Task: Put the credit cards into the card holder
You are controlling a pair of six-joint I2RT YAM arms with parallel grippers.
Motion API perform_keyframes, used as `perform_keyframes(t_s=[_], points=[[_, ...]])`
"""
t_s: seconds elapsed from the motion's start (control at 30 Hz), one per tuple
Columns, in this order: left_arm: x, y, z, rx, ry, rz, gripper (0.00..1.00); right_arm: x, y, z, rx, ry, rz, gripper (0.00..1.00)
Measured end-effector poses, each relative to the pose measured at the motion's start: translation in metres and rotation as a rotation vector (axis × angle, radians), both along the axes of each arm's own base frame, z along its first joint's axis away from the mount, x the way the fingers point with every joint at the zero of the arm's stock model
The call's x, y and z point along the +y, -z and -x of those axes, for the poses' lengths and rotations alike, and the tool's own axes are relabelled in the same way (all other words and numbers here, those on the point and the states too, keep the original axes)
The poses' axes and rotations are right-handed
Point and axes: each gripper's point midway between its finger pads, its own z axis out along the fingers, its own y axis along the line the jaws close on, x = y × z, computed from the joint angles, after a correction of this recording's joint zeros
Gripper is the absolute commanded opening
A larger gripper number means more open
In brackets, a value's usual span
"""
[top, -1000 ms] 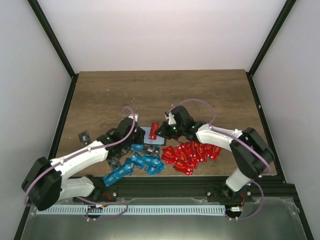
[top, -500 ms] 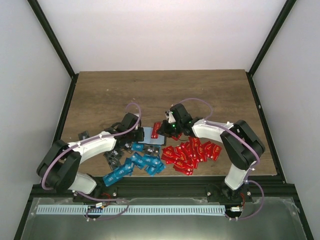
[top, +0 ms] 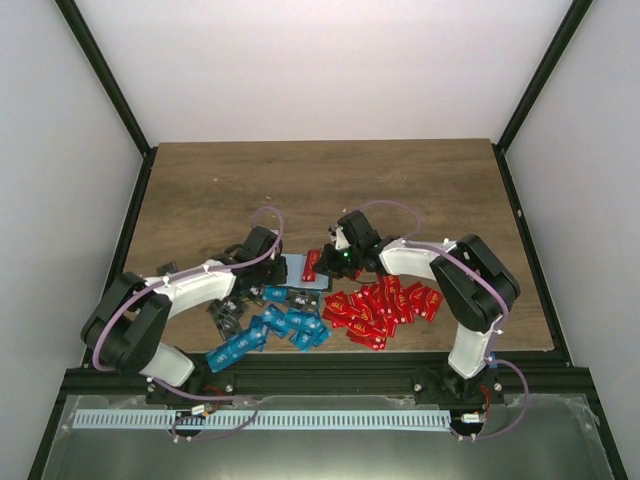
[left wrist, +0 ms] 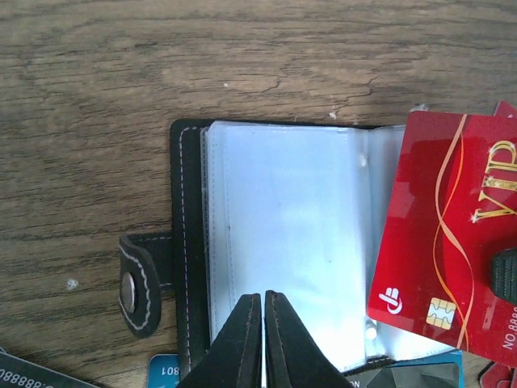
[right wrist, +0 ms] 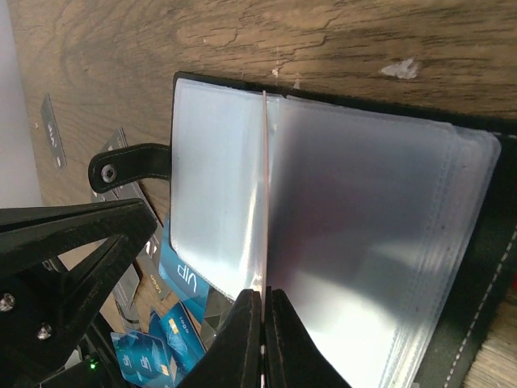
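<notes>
Slide glossy red plastic card (left wrist: pixel 436 234), clenched edge-on in right fingers (right wrist: pixel 263 301), squarely into a sleeve of black folding card holder (left wrist: pixel 187 242) (left fingers (left wrist: pixel 263 305) pressed together, bottom centre).

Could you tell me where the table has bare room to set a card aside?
The far half of the table, beyond the holder, is bare. The near strip is crowded: dark cards, blue cards, red cards.
</notes>
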Motion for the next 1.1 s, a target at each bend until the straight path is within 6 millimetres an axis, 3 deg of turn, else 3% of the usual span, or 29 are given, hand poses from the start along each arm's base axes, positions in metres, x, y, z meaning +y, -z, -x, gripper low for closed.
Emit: perform_keyframes(t_s=[0.93,1.1], points=[[0.017,0.015,0.001,0.045,-0.04,-0.032,0.04,0.01,-0.005,-0.001,0.011,-0.012,-0.063,0.01],[0.018,0.017,0.003,0.049,-0.039,-0.033,0.04,0.009,0.003,-0.001,0.031,0.001,-0.056,0.01]])
